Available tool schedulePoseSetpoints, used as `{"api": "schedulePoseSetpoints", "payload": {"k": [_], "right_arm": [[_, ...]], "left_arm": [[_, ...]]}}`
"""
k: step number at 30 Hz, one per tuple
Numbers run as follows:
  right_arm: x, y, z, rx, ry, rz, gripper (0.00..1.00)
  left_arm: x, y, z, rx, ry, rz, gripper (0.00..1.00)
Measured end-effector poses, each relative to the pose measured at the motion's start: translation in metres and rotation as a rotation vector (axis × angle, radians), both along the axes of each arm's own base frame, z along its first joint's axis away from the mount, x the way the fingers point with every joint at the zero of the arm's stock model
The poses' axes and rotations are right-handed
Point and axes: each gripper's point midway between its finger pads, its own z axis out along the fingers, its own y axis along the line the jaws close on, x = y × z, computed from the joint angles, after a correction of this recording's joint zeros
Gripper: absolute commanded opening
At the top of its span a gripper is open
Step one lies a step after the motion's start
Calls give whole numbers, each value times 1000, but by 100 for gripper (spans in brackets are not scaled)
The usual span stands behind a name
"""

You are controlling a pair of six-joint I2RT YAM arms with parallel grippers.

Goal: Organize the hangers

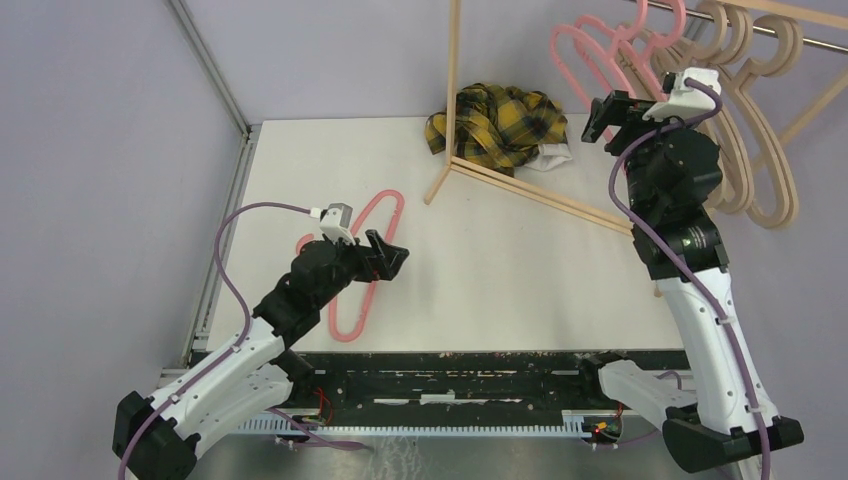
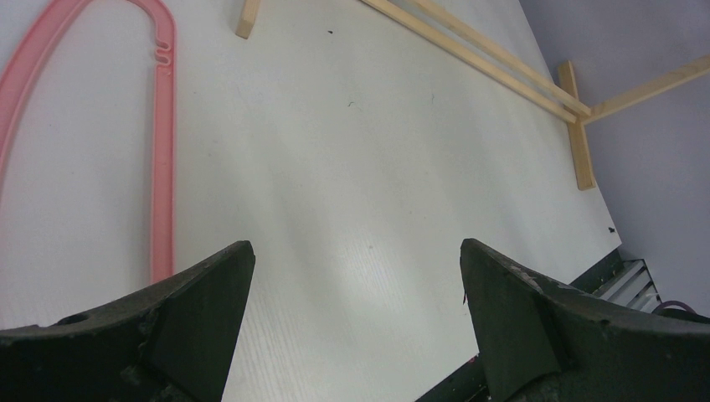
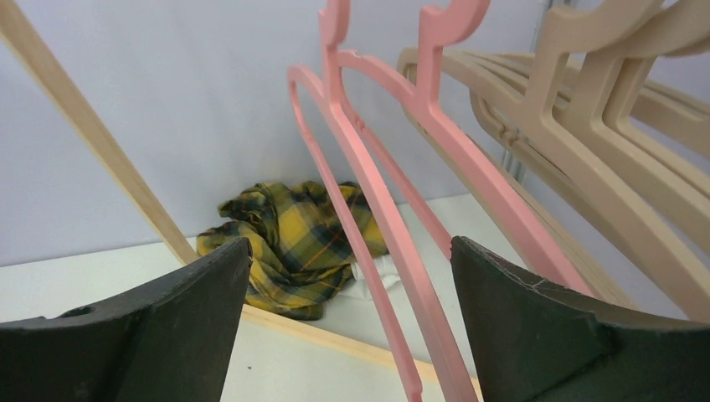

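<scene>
Two pink hangers [image 3: 381,209] dangle just ahead of my right claw [image 3: 349,244], wide open, empty; left claw [image 2: 356,245] likewise, lone pink hanger [image 2: 162,167] lying leftward.

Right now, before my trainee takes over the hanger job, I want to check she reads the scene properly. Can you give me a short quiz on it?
1. True or false: the left hand is gripping the pink hanger that lies on the table.
2. What lies at the far edge of the table, by the wooden rack? A) plaid cloth B) shoe box C) towel roll
3. Fill in: the hanging hangers closest to the open right hand are ____ in colour.
Key: 1 false, that hand is open and empty; 2 A; 3 pink.
</scene>
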Motion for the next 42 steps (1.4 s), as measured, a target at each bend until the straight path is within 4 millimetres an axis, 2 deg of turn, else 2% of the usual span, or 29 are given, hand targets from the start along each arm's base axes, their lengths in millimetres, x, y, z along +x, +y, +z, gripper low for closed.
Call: {"api": "schedulePoseSetpoints", "payload": {"k": [2,7,17,23,29,36,42], "right_arm": [[-7,4,7,-1,-36,32,96],[-15,9,5,-23,-63,78,95],[11,19,-26,-86,31,104,99],[12,32,-20,-71,1,174,100],[25,20,-15,-32,16,83,100],[38,-1,-27,-44,84,-60,100],[34,1,-23,-40,74,-39,100]], "left_arm": [[0,0,-1,2,2,0,99],[-1,0,-6,8,11,0,99],[-1,0,-8,8,12,0,99],[-1,1,-7,7,9,0,99],[-4,3,-12,3,5,1,99],[-3,2,-12,3,4,1,99],[-1,1,-22,22,29,1,99]]}}
